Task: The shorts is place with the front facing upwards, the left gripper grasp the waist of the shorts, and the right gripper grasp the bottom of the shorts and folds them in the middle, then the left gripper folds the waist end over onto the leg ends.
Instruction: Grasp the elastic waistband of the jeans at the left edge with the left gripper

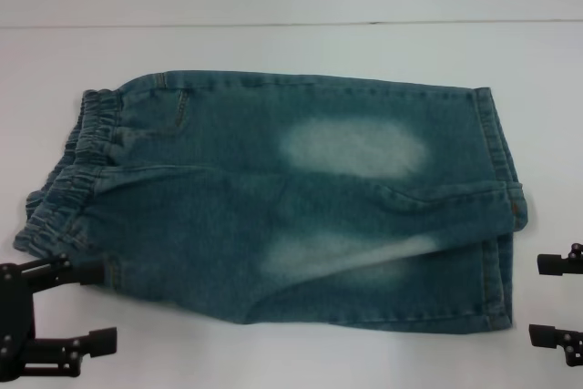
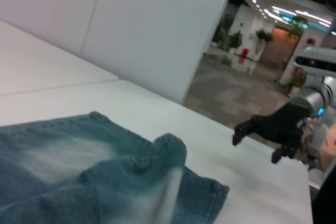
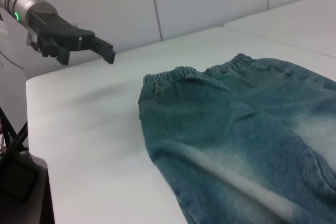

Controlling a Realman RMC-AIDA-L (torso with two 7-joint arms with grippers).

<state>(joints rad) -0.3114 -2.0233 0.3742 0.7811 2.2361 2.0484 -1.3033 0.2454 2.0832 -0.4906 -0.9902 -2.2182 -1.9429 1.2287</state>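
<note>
The blue-green denim shorts [image 1: 273,207] lie spread flat on the white table [image 1: 291,43], with pale faded patches on both legs. The waist of the shorts [image 1: 77,170], a ruffled elastic band, is at the left end and also shows in the right wrist view [image 3: 181,72]. The bottom of the shorts [image 1: 501,207], the stitched leg hems, is at the right end [image 2: 210,192]. My left gripper [image 1: 86,305] is open just off the near corner of the waist, holding nothing [image 3: 86,55]. My right gripper [image 1: 549,300] is open beside the near leg hem, a short gap away [image 2: 262,142].
A seam between table panels [image 1: 291,25] runs across the far side. Bare white table surface [image 1: 273,357] lies between the shorts and the near edge. The table's edge and a room beyond show in the left wrist view.
</note>
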